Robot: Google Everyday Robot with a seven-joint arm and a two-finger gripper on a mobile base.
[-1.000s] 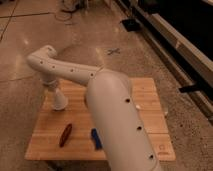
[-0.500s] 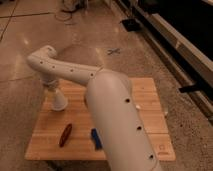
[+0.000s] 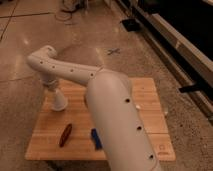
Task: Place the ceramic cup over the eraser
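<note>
The white ceramic cup [image 3: 59,101] stands on the far left part of the wooden table [image 3: 148,91], wider end down, touching or just above the top. My gripper [image 3: 52,88] is directly over the cup at its narrow upper end, at the tip of the white arm [image 3: 75,72] that reaches in from the lower right. The eraser is hidden; I cannot tell whether it is under the cup.
A slim red object [image 3: 65,135] lies near the table's front left. A blue sponge [image 3: 95,139] lies beside it, partly behind my arm. The arm's thick white link [image 3: 120,125] covers the table's middle. Bare floor surrounds the table, with dark equipment [image 3: 195,89] at the right.
</note>
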